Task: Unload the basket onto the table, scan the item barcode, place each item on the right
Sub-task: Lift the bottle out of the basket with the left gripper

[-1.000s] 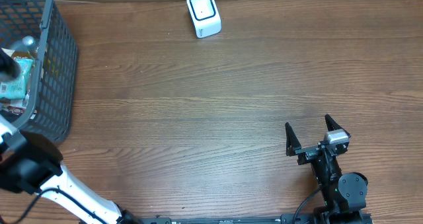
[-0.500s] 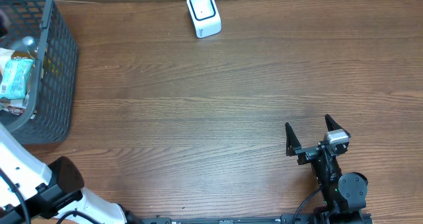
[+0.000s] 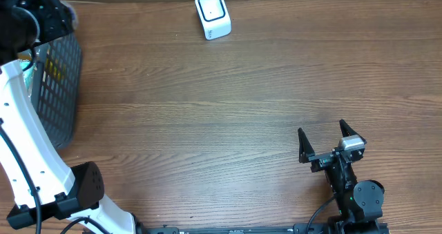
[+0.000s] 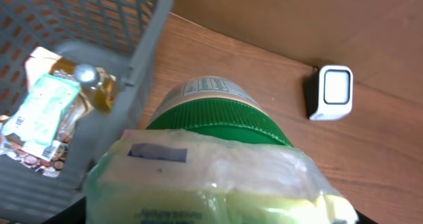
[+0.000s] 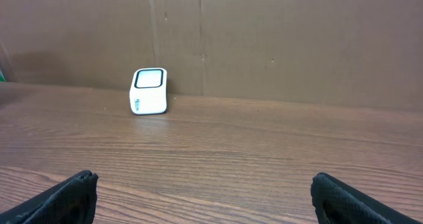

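The basket (image 3: 61,89) is sitting half hidden under the left arm. The left gripper (image 3: 47,16) is clasping the green-capped container (image 4: 218,118) over the basket's rim, with its fingers hidden and no barcode showing. The scanner (image 3: 213,14) is standing well apart. The right gripper (image 3: 323,143) is gaping wide, empty.

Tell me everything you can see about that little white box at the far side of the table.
The white box is small, with rounded corners, and looks like smooth plastic. Its tilted upper face carries a dark-rimmed, rounded-square window with a pale centre. Small bluish print lower down is too small to read. One side looks dark. It stands on the wooden table, close to the brown wall behind. Only the table touches it.
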Controlling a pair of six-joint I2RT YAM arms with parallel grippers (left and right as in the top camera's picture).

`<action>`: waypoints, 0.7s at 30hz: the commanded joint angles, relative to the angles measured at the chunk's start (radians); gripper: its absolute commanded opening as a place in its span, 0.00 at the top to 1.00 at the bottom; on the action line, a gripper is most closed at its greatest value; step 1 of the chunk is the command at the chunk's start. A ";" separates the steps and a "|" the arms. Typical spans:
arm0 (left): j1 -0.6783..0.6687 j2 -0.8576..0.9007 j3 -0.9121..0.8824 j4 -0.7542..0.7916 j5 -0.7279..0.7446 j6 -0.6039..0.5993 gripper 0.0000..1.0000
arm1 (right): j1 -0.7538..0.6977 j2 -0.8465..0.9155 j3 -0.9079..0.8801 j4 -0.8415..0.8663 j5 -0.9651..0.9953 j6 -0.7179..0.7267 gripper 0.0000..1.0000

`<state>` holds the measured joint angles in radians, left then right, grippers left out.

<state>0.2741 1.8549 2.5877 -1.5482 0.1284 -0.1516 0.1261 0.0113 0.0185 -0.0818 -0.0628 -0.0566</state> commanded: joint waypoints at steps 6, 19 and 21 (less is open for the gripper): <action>-0.139 -0.047 0.015 -0.046 -0.062 -0.014 0.57 | -0.004 -0.007 -0.011 0.004 0.009 -0.004 0.00; -0.386 -0.044 -0.049 -0.140 -0.181 -0.114 0.56 | -0.004 -0.007 -0.011 0.004 0.009 -0.004 0.00; -0.413 -0.044 -0.072 -0.139 -0.180 -0.128 0.56 | -0.004 -0.007 -0.011 0.004 0.009 -0.004 0.00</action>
<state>-0.0952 1.8523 2.5465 -1.6917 -0.0334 -0.2317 0.1257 0.0113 0.0185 -0.0822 -0.0628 -0.0563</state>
